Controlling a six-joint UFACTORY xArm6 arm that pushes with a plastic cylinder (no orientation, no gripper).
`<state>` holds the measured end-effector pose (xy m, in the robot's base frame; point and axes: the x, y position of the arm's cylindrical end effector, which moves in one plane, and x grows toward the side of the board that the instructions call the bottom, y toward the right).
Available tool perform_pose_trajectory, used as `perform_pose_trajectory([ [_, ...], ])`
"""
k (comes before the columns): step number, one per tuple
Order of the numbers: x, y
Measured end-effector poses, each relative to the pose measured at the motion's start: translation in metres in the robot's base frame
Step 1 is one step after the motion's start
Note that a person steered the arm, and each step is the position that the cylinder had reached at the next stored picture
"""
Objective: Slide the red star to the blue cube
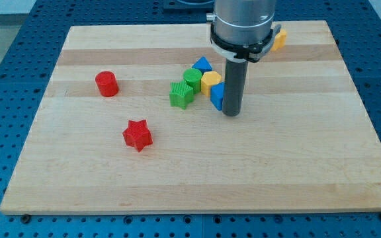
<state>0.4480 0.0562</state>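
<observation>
My tip [231, 114] rests on the pale wooden board [309, 165], touching the right face of the blue cube [217, 96]. The rod is a smooth dark cylinder and has no jaws. The red star [137, 135], matte with ridged points, lies well apart to the near left. Clustered just left of the cube: yellow block [210, 80], green star [181, 94], green cylinder [192, 77], blue triangular block [202, 65]. A red cylinder [106, 84] stands at far left

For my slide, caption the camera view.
My tip rests beside the blue cube, with the red star apart at the view's lower left.
</observation>
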Motion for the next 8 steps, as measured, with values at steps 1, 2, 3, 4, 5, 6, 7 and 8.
perform_pose_trajectory([
  [1, 0.000, 0.000],
  [2, 0.012, 0.000],
  [3, 0.040, -0.004],
  [4, 0.065, -0.051],
  [5, 0.100, -0.080],
  [6, 0.126, -0.111],
  [7, 0.127, -0.153],
  [8, 0.123, -0.181],
])
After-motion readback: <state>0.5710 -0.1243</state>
